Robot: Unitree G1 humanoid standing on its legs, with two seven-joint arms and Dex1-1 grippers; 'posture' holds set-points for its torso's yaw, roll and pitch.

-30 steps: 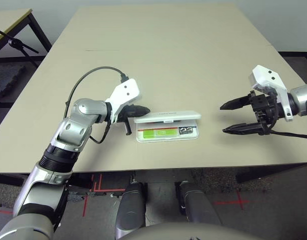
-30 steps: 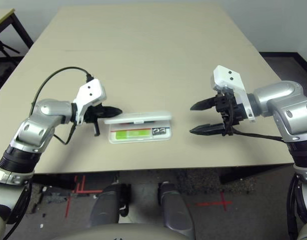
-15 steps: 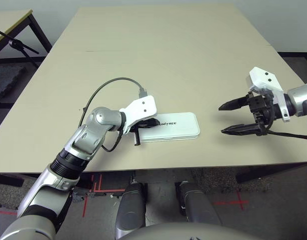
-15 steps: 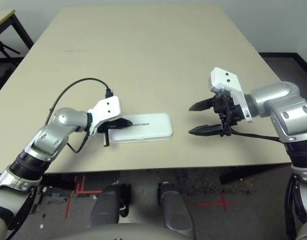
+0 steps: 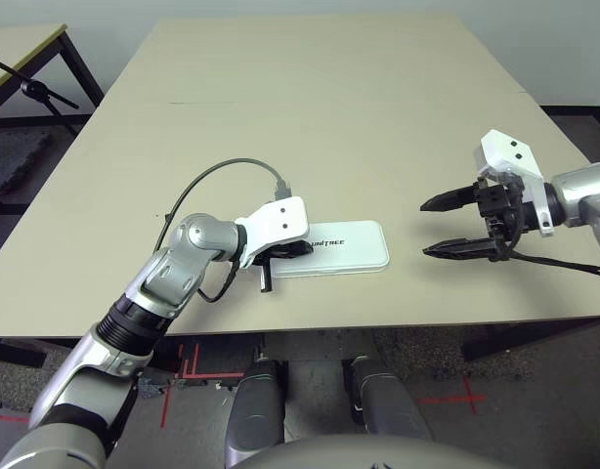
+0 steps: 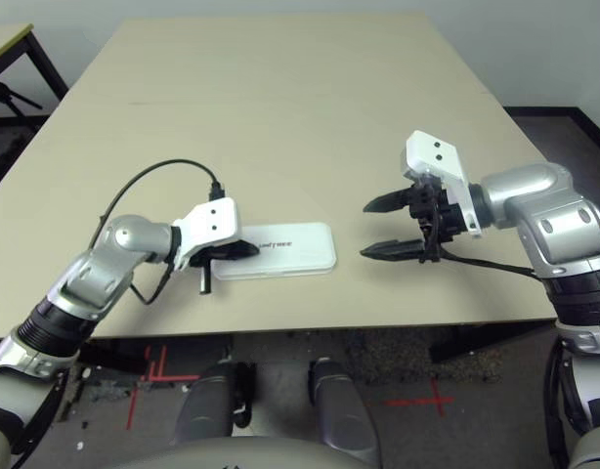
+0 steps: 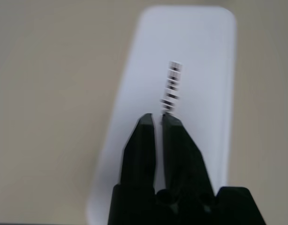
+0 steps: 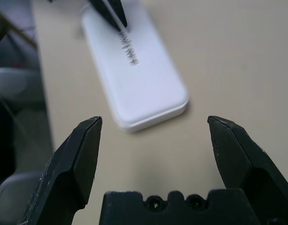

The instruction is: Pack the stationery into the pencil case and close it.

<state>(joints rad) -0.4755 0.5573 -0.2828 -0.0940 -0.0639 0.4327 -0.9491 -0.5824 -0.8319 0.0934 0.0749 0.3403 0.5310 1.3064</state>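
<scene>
While the case [image 5: 354, 247] lies flat and shut on the table [image 5: 310, 127], the left gripper [image 7: 156, 117] is over its left end. Left jaws: nearly together, a narrow slit between them, white lid [image 7: 195, 51] visible through it; nothing pinched. Tips at the near end of the dark lettering [image 7: 172, 86], pointing along the case's length. Contact with the lid: cannot tell from these views.

Right gripper [image 8: 155, 119]: jaws spread wide, nothing between them. It is off the case's right end, apart from it, fingers aimed leftward toward it, bare tabletop in the gap.

Case sits near the table's front edge, long side running left to right, lettering face up, rounded corners. Lid down along the visible rim. Black cable [image 5: 212, 166] loops above the left forearm [image 5: 134, 318].
</scene>
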